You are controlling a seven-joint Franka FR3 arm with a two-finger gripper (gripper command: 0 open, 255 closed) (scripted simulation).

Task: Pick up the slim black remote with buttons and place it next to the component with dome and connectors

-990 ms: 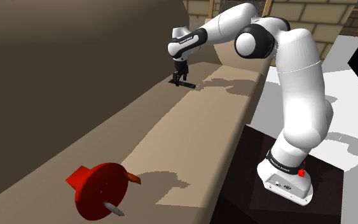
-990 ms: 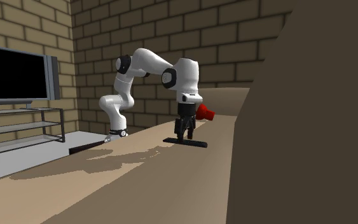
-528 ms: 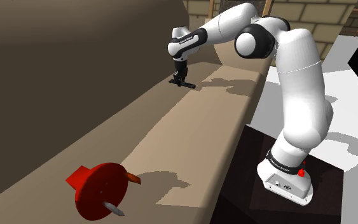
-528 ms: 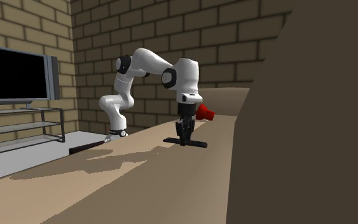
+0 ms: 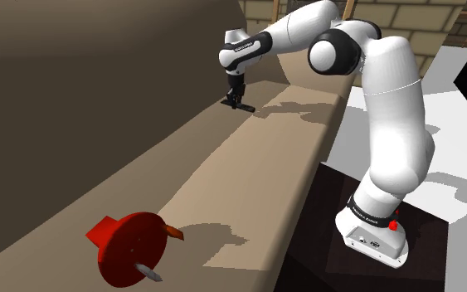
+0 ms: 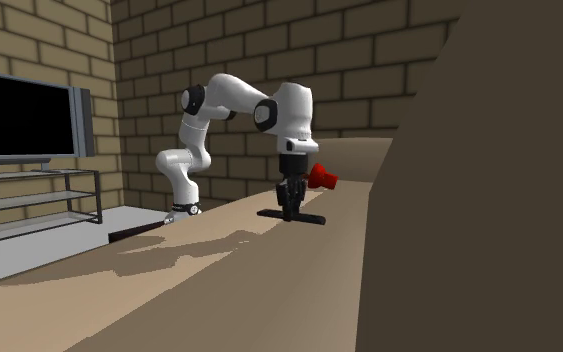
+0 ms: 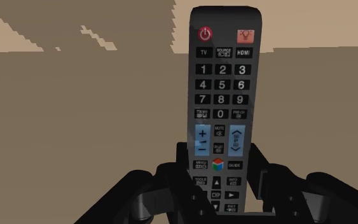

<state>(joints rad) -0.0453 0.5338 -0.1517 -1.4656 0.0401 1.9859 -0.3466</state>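
Tan ledge, pincer clasping remote, component apart

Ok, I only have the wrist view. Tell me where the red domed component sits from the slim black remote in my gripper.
Observer: The red domed component lies far along the tan ledge from the slim black remote, at the shoulder view's lower left.
Operator: Give me the remote's attitude.
Observer: In the second exterior view it lies roughly level, sticking out either side of the gripper.
Operator: Name what borders that ledge.
Observer: A tall brown slope rises along it, on the shoulder view's left.
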